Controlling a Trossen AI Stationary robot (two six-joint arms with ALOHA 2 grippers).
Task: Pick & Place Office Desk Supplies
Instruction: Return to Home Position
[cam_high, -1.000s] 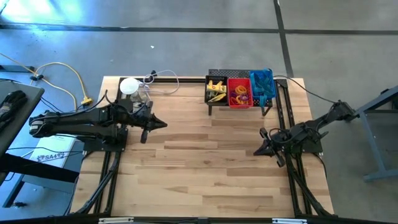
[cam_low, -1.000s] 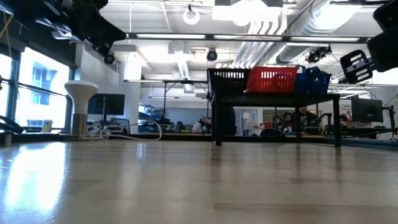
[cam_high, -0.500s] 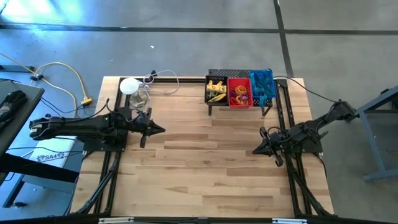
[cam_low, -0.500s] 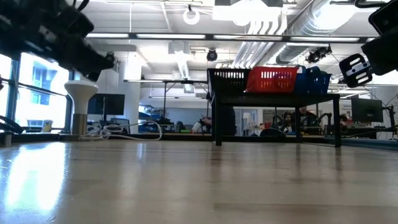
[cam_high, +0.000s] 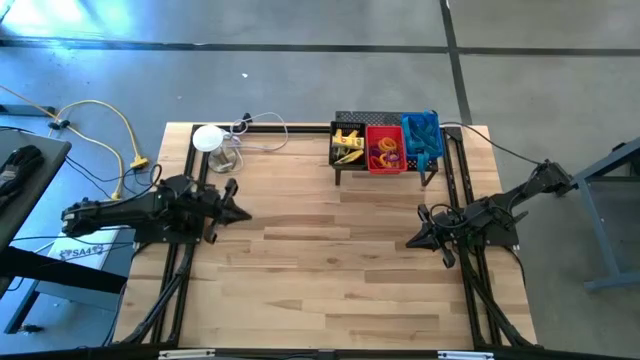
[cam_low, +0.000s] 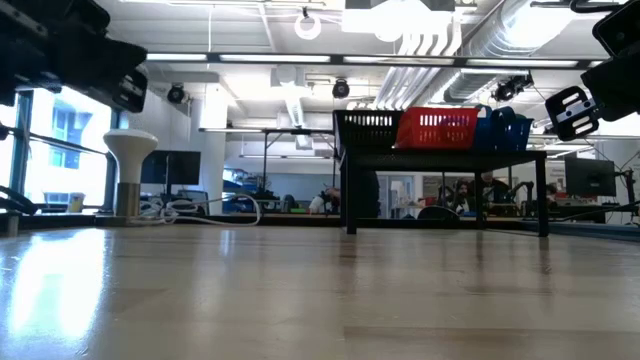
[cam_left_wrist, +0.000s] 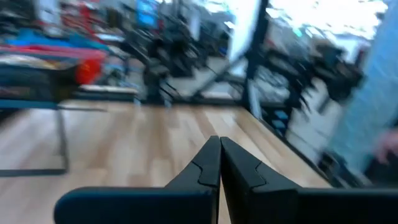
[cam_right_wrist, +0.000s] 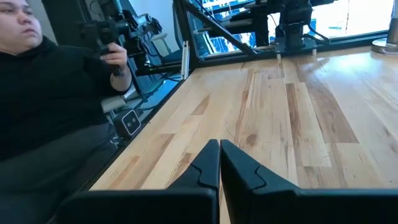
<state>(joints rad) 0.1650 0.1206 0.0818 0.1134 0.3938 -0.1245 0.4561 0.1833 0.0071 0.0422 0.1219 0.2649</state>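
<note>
The office supplies lie in three bins on a black wire-mesh shelf (cam_high: 385, 168) at the table's far edge: yellow-and-black clips in the black bin (cam_high: 347, 146), coloured rubber rings in the red bin (cam_high: 384, 151), a blue bin (cam_high: 421, 138) beside them. In the low view the shelf (cam_low: 445, 155) stands on legs with the red bin (cam_low: 438, 128) on top. My left gripper (cam_high: 246, 213) is shut and empty above the table's left side. My right gripper (cam_high: 410, 243) is shut and empty over the table's right side. Both wrist views show the fingertips (cam_left_wrist: 219, 142) (cam_right_wrist: 219, 144) closed together.
A white round object (cam_high: 208, 138) with a cable (cam_high: 262, 130) stands at the table's far left. A person in black (cam_right_wrist: 56, 112) sits beyond the table's near edge, holding a device. Bare wood (cam_high: 320, 260) spans the table's middle.
My left arm has drawn back toward the table's left edge, its gripper moving away from the middle, and stayed shut. My right arm has kept still.
</note>
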